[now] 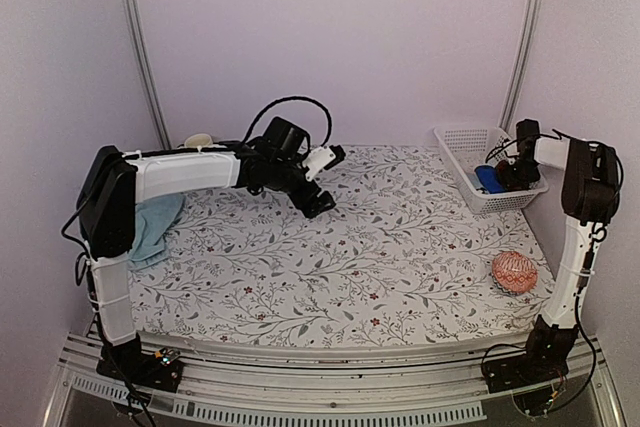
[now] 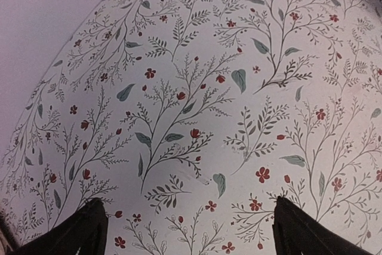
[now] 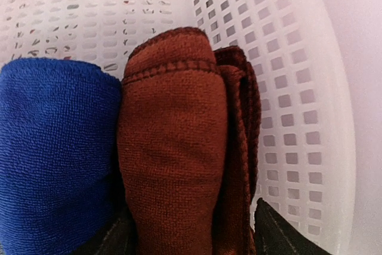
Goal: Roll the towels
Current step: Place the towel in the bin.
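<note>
A light blue towel (image 1: 155, 227) lies crumpled at the table's left edge, partly under my left arm. My left gripper (image 1: 320, 202) hangs open and empty above the floral tablecloth (image 2: 197, 88); in the left wrist view its gripper (image 2: 188, 207) has nothing between the fingers. My right gripper (image 1: 515, 175) is down in the white basket (image 1: 460, 137). In the right wrist view the right gripper (image 3: 188, 225) is opening around a rolled brown towel (image 3: 173, 135), which lies against a rolled blue towel (image 3: 54, 147). The blue roll also shows in the top view (image 1: 487, 179).
A red patterned round bundle (image 1: 514, 272) lies near the table's right edge, close to my right arm. A cream object (image 1: 198, 140) sits at the back left by the wall. The basket's perforated wall (image 3: 298, 88) is just right of the brown towel.
</note>
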You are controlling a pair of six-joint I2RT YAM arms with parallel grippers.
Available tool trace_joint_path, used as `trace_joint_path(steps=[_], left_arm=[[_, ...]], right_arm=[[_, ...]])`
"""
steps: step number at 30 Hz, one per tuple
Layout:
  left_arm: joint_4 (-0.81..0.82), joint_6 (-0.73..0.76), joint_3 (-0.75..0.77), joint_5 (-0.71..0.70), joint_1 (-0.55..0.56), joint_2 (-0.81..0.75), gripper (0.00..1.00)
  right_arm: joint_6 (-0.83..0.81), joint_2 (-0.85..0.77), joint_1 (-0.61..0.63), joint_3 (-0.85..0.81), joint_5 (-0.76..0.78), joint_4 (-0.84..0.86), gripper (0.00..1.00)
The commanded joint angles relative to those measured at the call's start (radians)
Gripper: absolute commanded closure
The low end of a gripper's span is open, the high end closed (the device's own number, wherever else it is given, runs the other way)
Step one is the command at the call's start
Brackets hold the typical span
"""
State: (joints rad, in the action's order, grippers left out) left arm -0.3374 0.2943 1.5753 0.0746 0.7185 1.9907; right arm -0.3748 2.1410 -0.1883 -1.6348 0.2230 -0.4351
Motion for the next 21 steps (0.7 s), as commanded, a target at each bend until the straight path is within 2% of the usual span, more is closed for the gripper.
trace_joint_path(steps=[1,6,16,21], left_arm=[[-0.015,-0.006,0.025,0.015,-0.008,0.009,0.03],[-0.017,-0.005,0.03,0.016,-0.008,0.013,0.03],[-0.016,-0.014,0.054,0.003,-0.009,0.028,0.03],[-0.004,-0.077,0.087,-0.071,-0.035,0.045,0.03]], right_arm=[[0.015,-0.082,-0.002,-0.057,-0.02,-0.042,0.26],[0.031,-0.135,0.004,-0.063,-0.036,-0.067,0.0],[0.13,-0.304,0.076,0.007,-0.087,-0.048,0.01],[0.255,-0.305,0.085,-0.074,-0.113,-0.139,0.01]])
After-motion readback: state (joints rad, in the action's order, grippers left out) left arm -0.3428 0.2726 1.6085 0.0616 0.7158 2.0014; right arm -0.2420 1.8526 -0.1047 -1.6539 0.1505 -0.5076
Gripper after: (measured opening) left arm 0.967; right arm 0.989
